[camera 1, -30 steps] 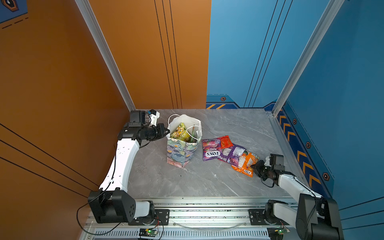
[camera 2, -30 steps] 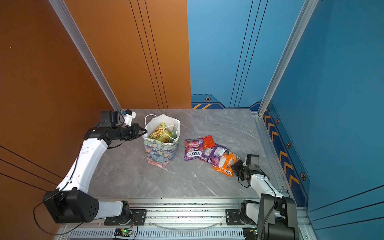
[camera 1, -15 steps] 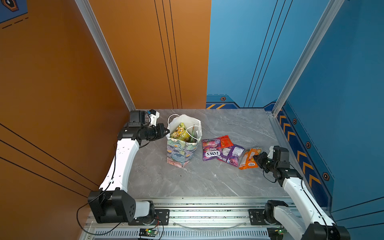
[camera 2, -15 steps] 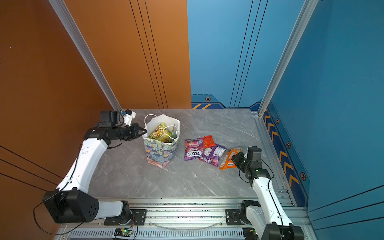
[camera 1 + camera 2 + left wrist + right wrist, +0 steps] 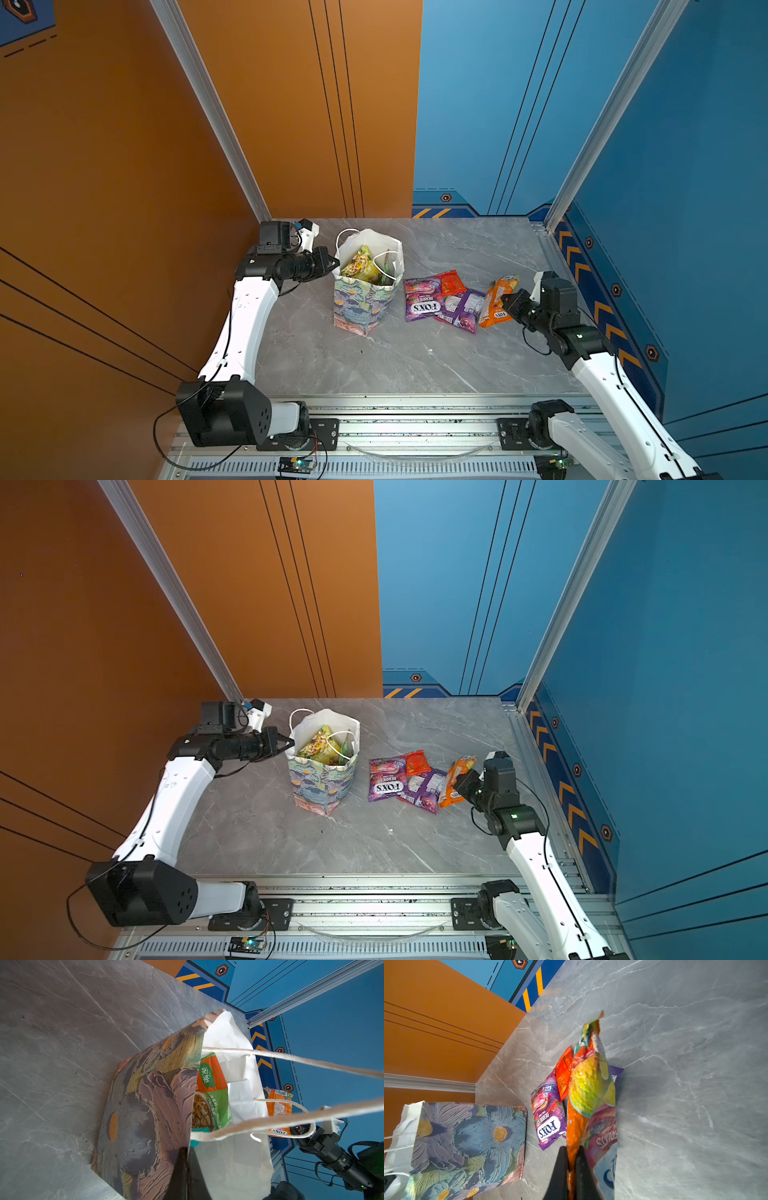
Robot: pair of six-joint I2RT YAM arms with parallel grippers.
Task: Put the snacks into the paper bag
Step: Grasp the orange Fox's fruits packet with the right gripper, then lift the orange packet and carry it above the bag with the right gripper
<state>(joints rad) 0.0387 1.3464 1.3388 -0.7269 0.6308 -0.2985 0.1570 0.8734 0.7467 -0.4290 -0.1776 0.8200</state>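
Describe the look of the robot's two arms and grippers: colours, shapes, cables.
The left arm and right arm have white rounded shells and black joint housings. The left gripper and right gripper are black, with dark tapered fingers. Thin black cables loop by the joints. A small green light glows on the right arm.

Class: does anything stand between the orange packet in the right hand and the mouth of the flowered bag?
Nothing tall. Purple packets and a red packet lie flat between the orange packet and the paper bag, probably low enough to pass over. A white cord handle droops across the bag's mouth and might snag.
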